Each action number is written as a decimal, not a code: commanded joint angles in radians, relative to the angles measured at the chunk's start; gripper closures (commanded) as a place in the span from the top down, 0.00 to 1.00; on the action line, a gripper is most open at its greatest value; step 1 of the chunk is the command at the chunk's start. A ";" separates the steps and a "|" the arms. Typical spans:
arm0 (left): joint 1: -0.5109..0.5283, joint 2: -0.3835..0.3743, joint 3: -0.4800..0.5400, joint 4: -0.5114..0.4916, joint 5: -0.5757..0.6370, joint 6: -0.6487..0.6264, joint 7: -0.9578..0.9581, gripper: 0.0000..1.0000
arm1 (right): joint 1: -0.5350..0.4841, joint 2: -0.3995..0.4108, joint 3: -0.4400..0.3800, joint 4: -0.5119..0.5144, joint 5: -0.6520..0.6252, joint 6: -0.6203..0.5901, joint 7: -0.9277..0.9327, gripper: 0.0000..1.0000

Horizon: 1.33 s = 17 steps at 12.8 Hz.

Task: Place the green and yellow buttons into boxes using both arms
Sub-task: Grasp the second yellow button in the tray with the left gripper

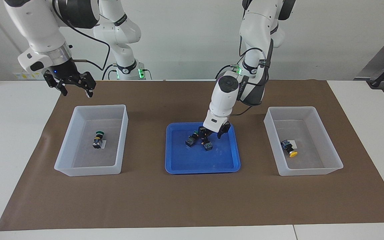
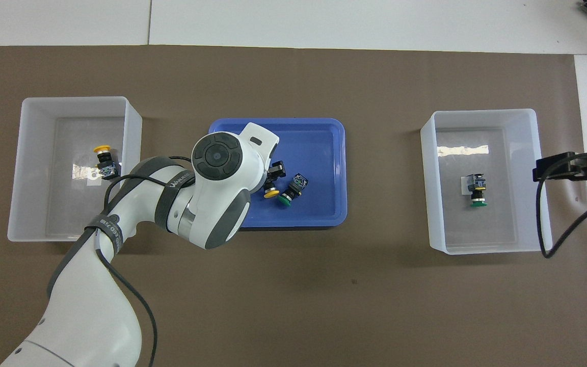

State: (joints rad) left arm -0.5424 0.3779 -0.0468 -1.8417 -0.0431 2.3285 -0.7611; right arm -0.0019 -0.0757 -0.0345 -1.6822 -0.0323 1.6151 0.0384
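My left hand (image 1: 211, 133) is down in the blue tray (image 1: 227, 165) at mid-worktop, fingers set around the yellow-capped button (image 2: 271, 192) there; they have not closed on it yet. The green-capped button (image 2: 288, 195) lies just beside it in the same tray, toward the right arm's end. My right hand (image 1: 75, 88) is raised, fingers spread open and empty, over the box (image 1: 88, 170) at the right arm's end. That box holds one green button (image 1: 98, 139) on its white label. The other box (image 1: 312, 170), at the left arm's end, holds one yellow button (image 1: 288, 149), lying on its side.
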 commanded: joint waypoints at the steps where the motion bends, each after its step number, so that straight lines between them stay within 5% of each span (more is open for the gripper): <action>1: -0.027 -0.014 0.015 -0.057 0.017 0.055 -0.027 0.79 | -0.007 0.025 0.008 0.125 -0.018 -0.124 0.011 1.00; 7: -0.048 0.003 0.015 -0.123 0.017 0.169 -0.052 0.74 | -0.006 0.013 0.015 0.098 -0.017 -0.110 0.011 1.00; 14: -0.041 0.007 0.015 -0.106 0.019 0.169 -0.047 0.04 | -0.006 0.008 0.015 0.084 -0.017 -0.103 0.002 1.00; 17: -0.030 0.013 0.016 -0.080 0.019 0.150 -0.038 0.00 | -0.006 0.002 0.015 0.076 -0.015 -0.099 0.002 1.00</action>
State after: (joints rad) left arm -0.5724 0.3816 -0.0403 -1.9431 -0.0430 2.4767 -0.7897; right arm -0.0014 -0.0637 -0.0326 -1.5918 -0.0330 1.5078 0.0384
